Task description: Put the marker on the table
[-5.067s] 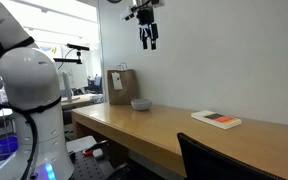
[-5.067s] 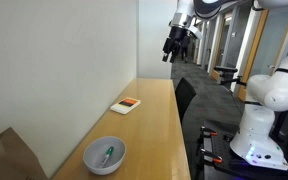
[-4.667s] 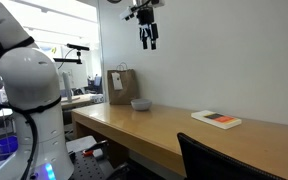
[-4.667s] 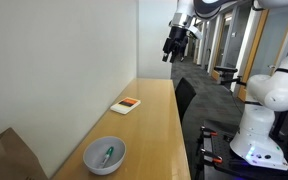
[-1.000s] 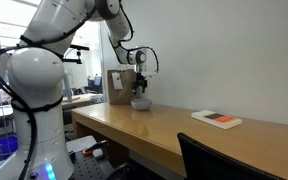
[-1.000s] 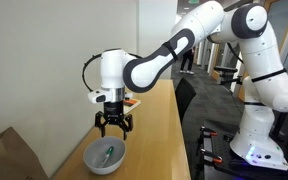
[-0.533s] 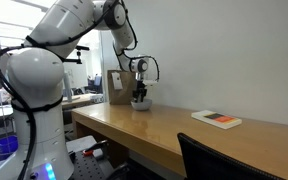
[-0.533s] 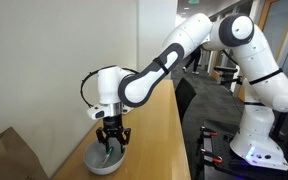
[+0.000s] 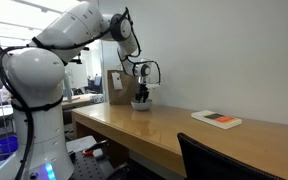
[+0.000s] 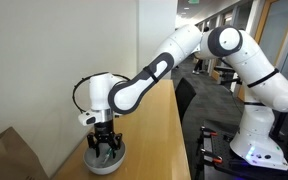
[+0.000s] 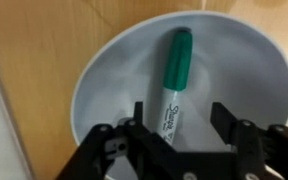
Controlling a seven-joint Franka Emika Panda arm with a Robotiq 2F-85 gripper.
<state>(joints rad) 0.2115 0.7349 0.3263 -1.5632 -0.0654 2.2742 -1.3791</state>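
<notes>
the marker [image 11: 174,78] lies in the grey bowl [image 11: 104,90], its long axis running straight out from the gripper [image 11: 181,118], green cap farthest. the gripper is wide open, holding nothing, one jaw on each side of the white barrel. the bowl sits on the wooden desk [image 10: 162,125] beside a white wall [image 10: 54,60].

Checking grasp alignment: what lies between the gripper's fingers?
In the wrist view, the lower end of the marker lies between the fingers of the open gripper, inside the bowl; neither finger touches it.
</notes>
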